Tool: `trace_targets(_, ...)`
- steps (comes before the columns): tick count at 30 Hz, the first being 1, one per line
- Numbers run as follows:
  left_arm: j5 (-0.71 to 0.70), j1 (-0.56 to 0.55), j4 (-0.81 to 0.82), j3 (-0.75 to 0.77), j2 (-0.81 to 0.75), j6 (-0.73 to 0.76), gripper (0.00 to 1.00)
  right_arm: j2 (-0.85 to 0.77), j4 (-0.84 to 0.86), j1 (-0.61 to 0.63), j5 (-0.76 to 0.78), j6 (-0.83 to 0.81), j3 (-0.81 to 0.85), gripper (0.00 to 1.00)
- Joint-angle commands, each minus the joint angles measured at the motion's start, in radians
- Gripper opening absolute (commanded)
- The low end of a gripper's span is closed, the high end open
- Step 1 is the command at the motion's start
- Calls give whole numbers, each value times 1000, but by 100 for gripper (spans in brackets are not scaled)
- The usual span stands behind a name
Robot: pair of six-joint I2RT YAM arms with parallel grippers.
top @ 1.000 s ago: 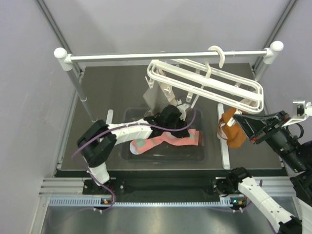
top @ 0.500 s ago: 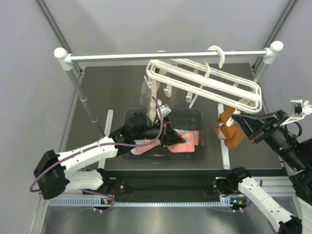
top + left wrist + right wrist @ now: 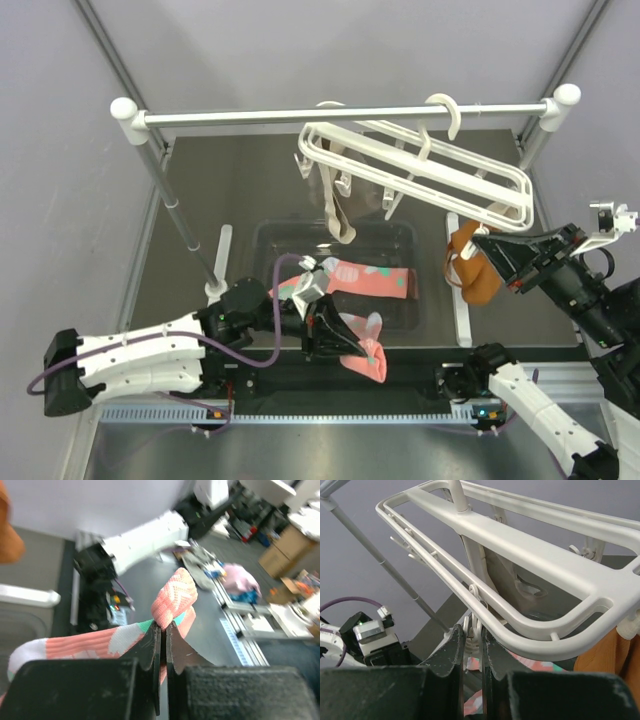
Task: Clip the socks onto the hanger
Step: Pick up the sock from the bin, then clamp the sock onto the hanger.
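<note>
- In the top external view, the left gripper (image 3: 350, 344) was seen over the table's near edge. It was closed on a sock (image 3: 368, 354), which drooped from it.
- The second sock (image 3: 378, 280) lay in the clear tray (image 3: 400, 228).
- The hanger (image 3: 420, 172) was hung by its hook on the metal rail (image 3: 300, 117). A beige cloth (image 3: 336, 205) hung below its left end and an orange cloth (image 3: 482, 278) below its right.
- The right gripper (image 3: 480, 238) was held just beside the hanger's right end.
- In the left wrist view, the fingers (image 3: 150, 650) were pressed together. The salmon sock (image 3: 175, 597) was pinched between their tips, with a mint patch showing.
- In the right wrist view, the fingers (image 3: 452, 647) were drawn almost together. A small white clip (image 3: 473, 630), dangling from the hanger's (image 3: 520, 615) lower rail, was nipped between them.
</note>
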Motion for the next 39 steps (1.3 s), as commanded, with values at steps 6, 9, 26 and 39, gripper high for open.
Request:
trace_targets(6,-374,-65,112,177,45,61,0,17,-21,-5,-30,-5,4,0)
trace_targets(9,-524,-69,164,266,139,37,0,14,-12,-5,-38,4,0,0)
trace_targets(26,-695,-83,454,370,411,-46,0,16,22,-6,-87,23,-4,0)
trace_targets(39,-692,-85,492,395,473,-96,0,8,48,-5,-105,38,-30,0)
